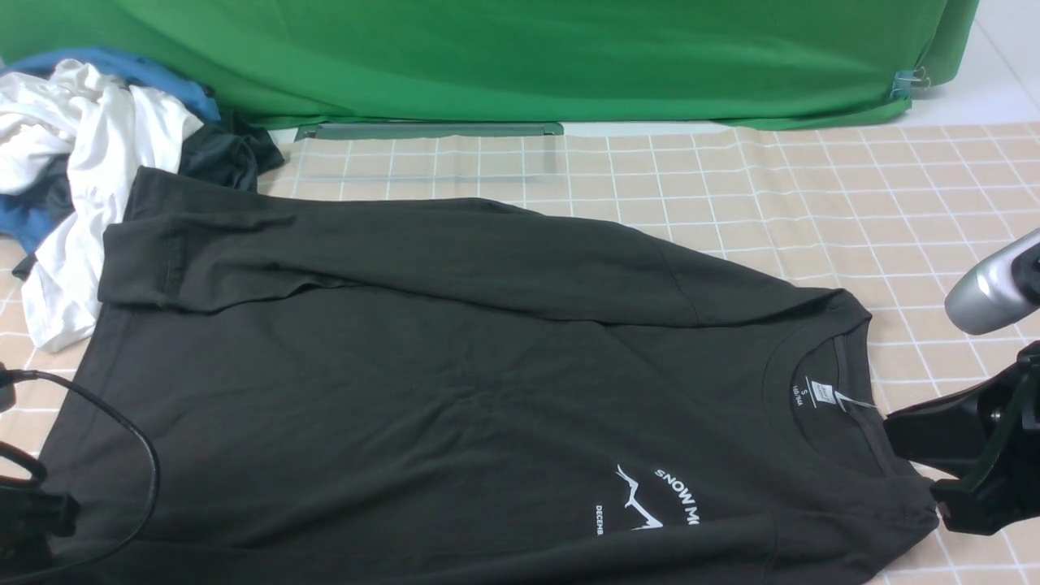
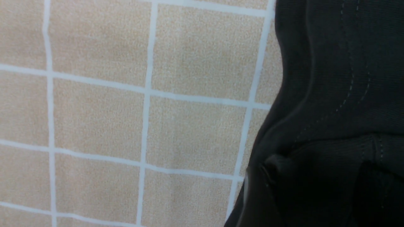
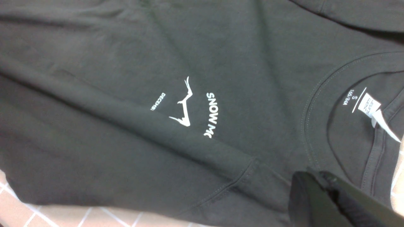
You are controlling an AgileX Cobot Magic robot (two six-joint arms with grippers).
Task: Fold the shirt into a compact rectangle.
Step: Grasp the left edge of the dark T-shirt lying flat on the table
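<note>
- A pile (image 1: 89, 154) of crumpled soft garments, white, blue and dark grey, lay at the far left, touching the shirt's hem corner.
- The left gripper (image 1: 32, 513), black and hard-edged, sat at the near left by the hem, with a thin black cable (image 1: 122, 439) looping over the fabric. Its jaws stood part open.
- The cloth (image 1: 731, 187) on the table was matte beige, ruled into squares by white lines.
- The shirt (image 1: 455, 366), black soft knit, lay spread flat across the middle of the cloth, hem to the left and collar to the right. Its far sleeve was folded over the body along the far edge, the cuff ending near the hem.
- A smooth green drape (image 1: 487, 57) hung behind, with a flat grey bar (image 1: 431, 130) at its foot.
- A white mountain-line print (image 1: 650, 504) with curved lettering marked the chest.
- A small white label (image 1: 822, 394) sat inside the round ribbed collar.
- The right gripper (image 3: 311, 181), matte black and wedge-shaped, had its jaws closed together over the shoulder beside the collar; whether it pinched fabric I could not tell.
</note>
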